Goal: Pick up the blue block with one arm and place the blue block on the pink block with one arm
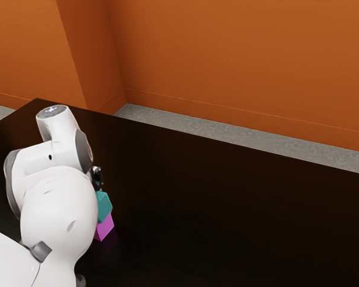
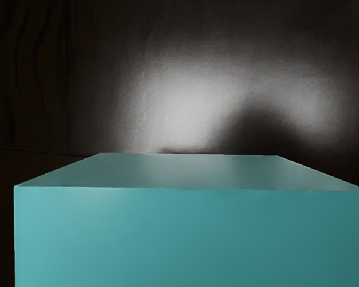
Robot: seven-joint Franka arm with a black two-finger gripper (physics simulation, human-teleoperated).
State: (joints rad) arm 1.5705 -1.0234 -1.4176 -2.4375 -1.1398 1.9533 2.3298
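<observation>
The blue block (image 1: 105,205), teal in colour, sits on top of the pink block (image 1: 106,228) at the lower left of the exterior view, slightly turned relative to it. My gripper (image 1: 98,181) is right above the blue block, mostly hidden behind the white arm. In the wrist view the blue block (image 2: 191,227) looms large directly under my hand, with its flat top face showing.
The dark table (image 1: 227,203) stretches to the exterior view's right of the stack. An orange wall (image 1: 239,54) and a grey floor strip (image 1: 257,140) lie beyond the table's far edge. The white arm (image 1: 48,203) covers the lower left corner.
</observation>
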